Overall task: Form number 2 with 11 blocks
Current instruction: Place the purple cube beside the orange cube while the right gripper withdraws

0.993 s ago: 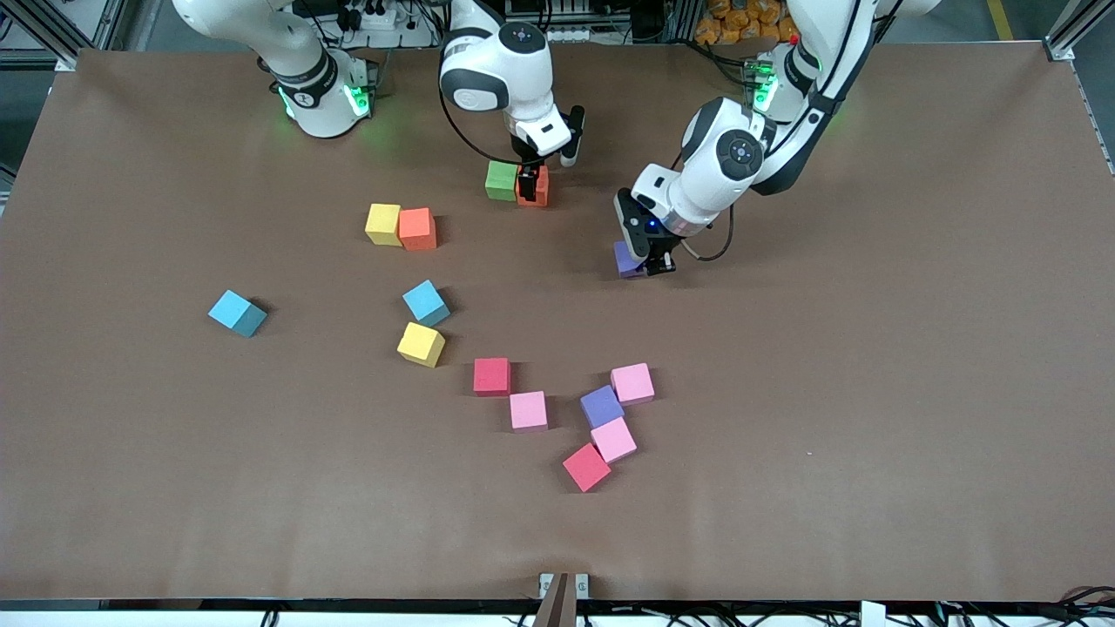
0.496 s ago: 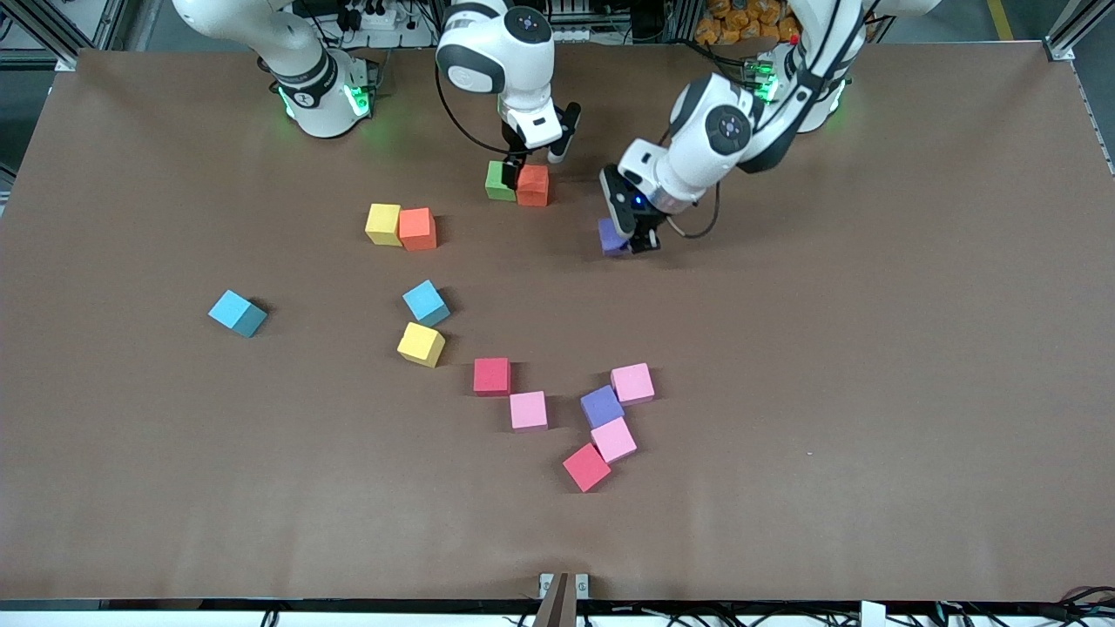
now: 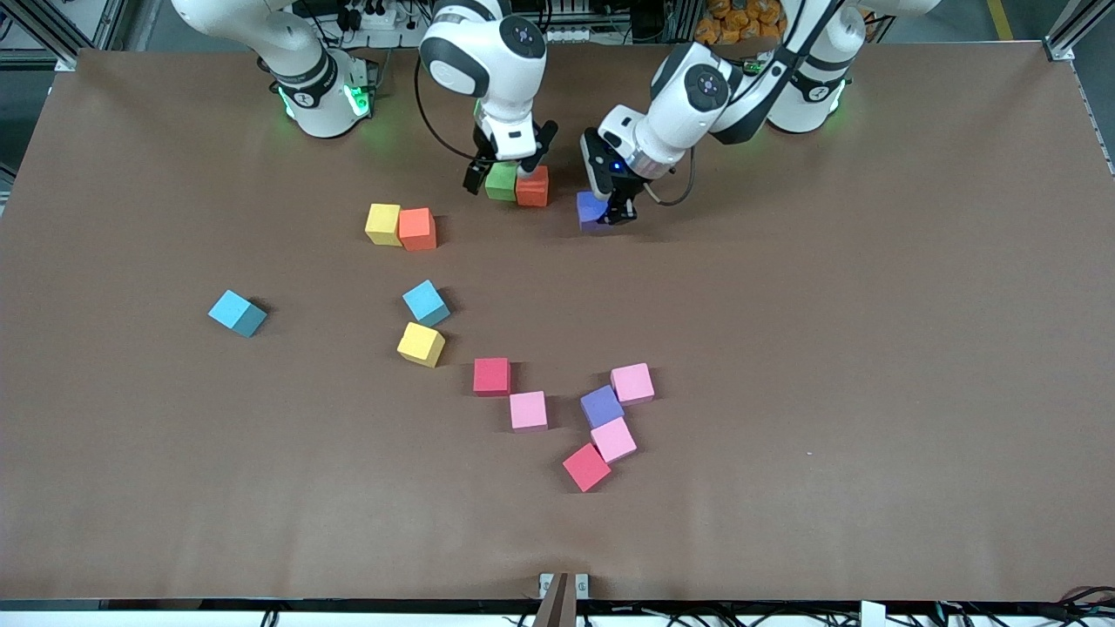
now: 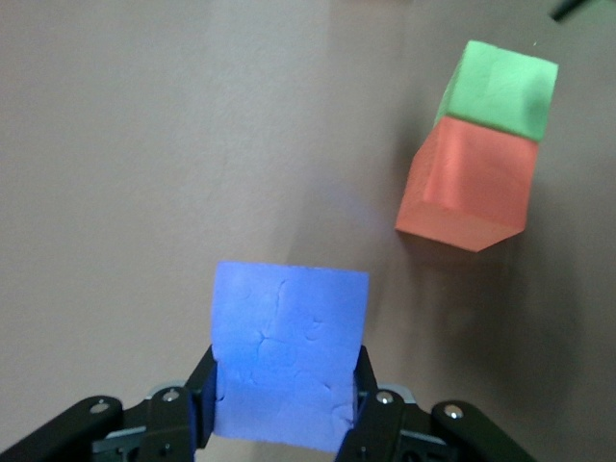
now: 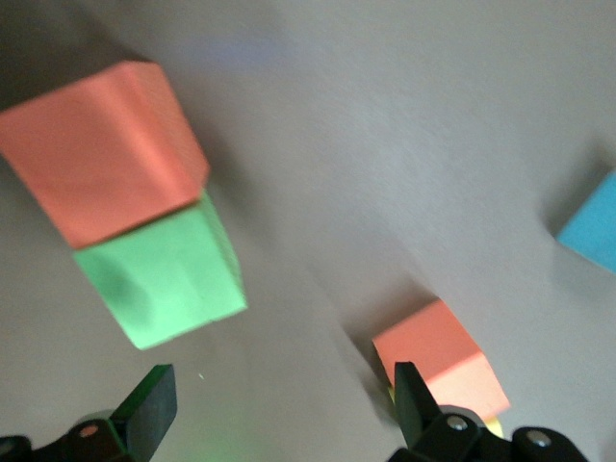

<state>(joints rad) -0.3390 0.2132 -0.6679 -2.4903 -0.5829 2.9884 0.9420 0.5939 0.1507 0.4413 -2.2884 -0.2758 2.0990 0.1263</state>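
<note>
Fourteen blocks show on the brown counter [image 3: 871,348]: three pink, two purple, two orange, two yellow, two light blue, two red and one green.

The left end effector [image 3: 601,209] is clamped on a purple block [image 3: 590,209], its fingers [image 4: 197,409] pressed against two opposite faces; the block is held clear of the counter surface. It is just beside the green block [image 3: 500,181] and an orange block [image 3: 532,186], toward the left arm's end of the counter. Those two touch side by side, the start of the number 2, close to the robots' bases.

The right end effector [image 3: 507,161] hangs over the green block with its jaws spread wide, gripping nothing; one fingertip is over the green block's outer side and the other over the seam with the orange block.

A yellow block [image 3: 382,224] and the second orange block [image 3: 417,229] touch each other, nearer the front camera and toward the right arm's end. One light blue block [image 3: 237,313] lies alone, well apart. The other light blue block [image 3: 426,302] sits just beside the second yellow block [image 3: 421,344].

Nearer the camera again, a red block [image 3: 491,376] and a pink block [image 3: 528,410] meet at their corners. A cluster holds the second purple block [image 3: 602,407], two pink blocks [image 3: 631,383] [image 3: 613,440] and the second red block [image 3: 586,468], each touching its neighbour.
</note>
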